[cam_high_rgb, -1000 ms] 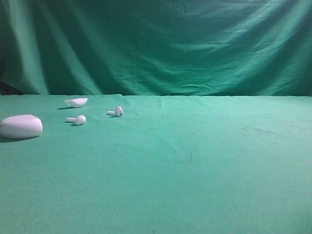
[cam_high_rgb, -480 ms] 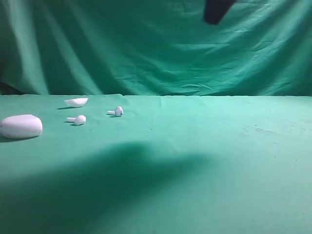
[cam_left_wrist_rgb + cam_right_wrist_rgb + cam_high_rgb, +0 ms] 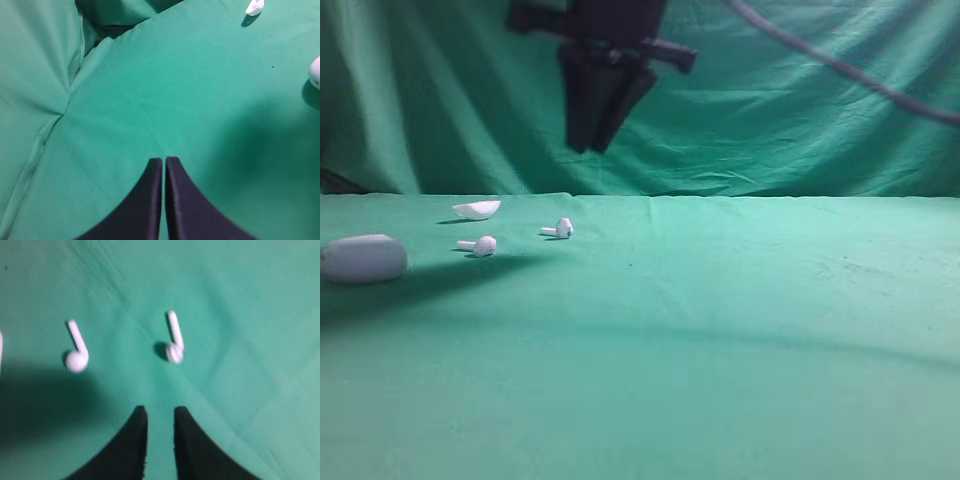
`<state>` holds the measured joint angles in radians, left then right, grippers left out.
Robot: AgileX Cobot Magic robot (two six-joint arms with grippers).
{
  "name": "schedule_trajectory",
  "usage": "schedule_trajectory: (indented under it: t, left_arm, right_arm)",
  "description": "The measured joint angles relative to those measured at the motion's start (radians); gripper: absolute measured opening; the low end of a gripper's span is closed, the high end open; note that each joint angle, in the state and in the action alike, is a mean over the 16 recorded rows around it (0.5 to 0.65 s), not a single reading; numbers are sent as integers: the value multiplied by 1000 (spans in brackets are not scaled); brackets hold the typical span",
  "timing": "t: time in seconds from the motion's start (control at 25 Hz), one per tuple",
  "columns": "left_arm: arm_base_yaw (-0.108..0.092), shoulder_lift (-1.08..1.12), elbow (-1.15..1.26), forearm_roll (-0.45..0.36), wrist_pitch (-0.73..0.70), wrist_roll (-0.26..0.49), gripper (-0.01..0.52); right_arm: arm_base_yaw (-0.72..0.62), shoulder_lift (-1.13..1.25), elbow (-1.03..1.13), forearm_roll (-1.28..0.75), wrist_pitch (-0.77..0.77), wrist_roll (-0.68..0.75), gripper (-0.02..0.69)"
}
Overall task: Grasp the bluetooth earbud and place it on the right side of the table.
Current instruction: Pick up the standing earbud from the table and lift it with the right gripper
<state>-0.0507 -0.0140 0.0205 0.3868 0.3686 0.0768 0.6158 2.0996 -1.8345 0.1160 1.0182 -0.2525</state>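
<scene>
– How will the bluetooth earbud (image 3: 563,228) handle?

– I judge it very light, hard and slick, likely to skid or flip. I'd pinch across the rounded head where the stem joins.

– What does it look like, and where is it?

– Tiny, white, stemmed, a greyish patch on its head. It lies on the green surface (image 3: 740,330) at left, just right of a plain white earbud (image 3: 479,245).

– The pincers?

– My right pincer (image 3: 160,440) hangs above it, jaws slightly parted, empty. My left pincer (image 3: 163,172) is pressed closed, empty.
</scene>
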Motion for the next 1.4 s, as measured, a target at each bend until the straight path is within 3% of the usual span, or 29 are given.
schedule_trajectory:
  t: [0.32, 0.52, 1.16, 1.4]
  left_arm:
    - [0, 0, 0, 0, 0, 0, 0]
    - [0, 0, 0, 0, 0, 0, 0]
    - [0, 0, 0, 0, 0, 0, 0]
    - [0, 0, 0, 0, 0, 0, 0]
  right_arm:
    - [36, 227, -233, -23, 34, 64, 304]
    - [38, 307, -315, -41, 50, 104, 355]
    - [39, 345, -387, -100, 112, 146, 115]
    - [39, 272, -427, -152, 172, 208, 99]
